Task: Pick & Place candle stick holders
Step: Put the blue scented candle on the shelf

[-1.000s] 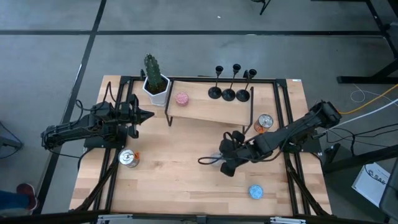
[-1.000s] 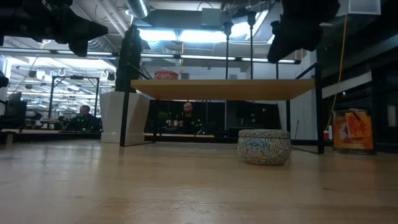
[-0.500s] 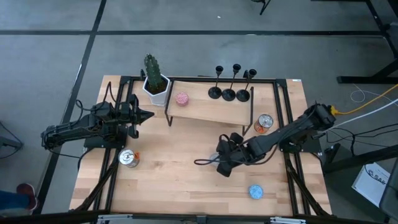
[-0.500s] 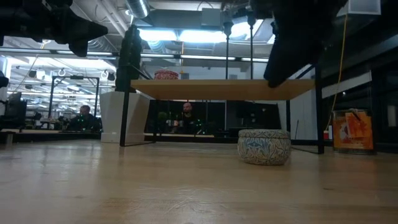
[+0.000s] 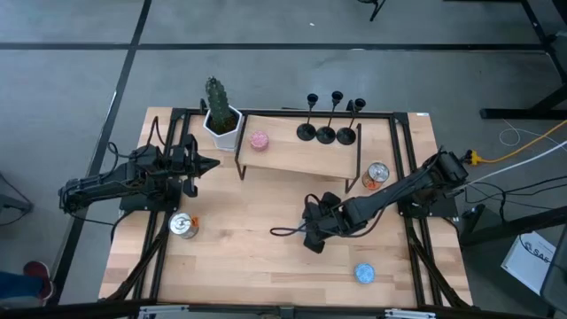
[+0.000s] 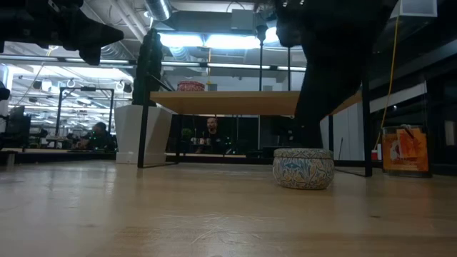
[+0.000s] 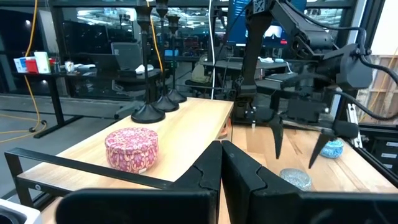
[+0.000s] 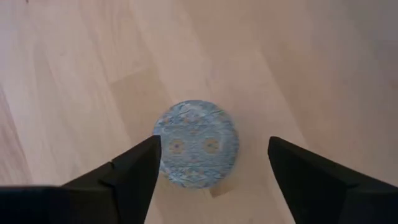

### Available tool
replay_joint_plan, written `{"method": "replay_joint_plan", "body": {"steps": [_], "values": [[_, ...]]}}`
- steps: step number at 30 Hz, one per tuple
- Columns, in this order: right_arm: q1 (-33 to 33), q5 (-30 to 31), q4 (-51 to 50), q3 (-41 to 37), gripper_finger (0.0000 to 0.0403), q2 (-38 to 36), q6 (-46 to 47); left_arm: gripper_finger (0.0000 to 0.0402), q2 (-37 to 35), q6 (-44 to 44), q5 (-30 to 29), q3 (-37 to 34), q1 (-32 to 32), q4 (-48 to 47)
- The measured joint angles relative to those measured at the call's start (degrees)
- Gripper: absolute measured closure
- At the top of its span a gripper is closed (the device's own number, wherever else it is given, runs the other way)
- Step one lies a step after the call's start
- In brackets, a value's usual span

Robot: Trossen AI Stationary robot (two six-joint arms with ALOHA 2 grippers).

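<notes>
Black candle stick holders [image 5: 326, 131] look light, top-heavy: grip stems; right hand [image 8: 211, 165] wide open over grey tin [image 8: 196, 144], left hand [image 7: 221, 167] shut, empty.

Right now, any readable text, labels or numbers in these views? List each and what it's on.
"SAF": cut-off letters on the white box on the floor, right of the table, high view.
Orange sign in the room behind, low view: print too blurred to read.
Round tins and cans: patterns only, no legible text.
</notes>
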Motion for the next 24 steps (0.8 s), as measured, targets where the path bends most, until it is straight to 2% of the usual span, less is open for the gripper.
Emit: {"method": "replay_joint_plan", "body": {"steps": [8, 24], "values": [[-0.28, -3.65, 4.33, 0.0, 0.0098, 2.31, -2.6, 0.0396, 0.0, 0.0, 0.0, 0.0, 0.02, -0.04], [-0.35, -3.5, 4.3, 0.0, 0.0097, 2.71, -2.03, 0.0396, 0.0, 0.02, 0.0, 0.0, 0.01, -0.04]]}}
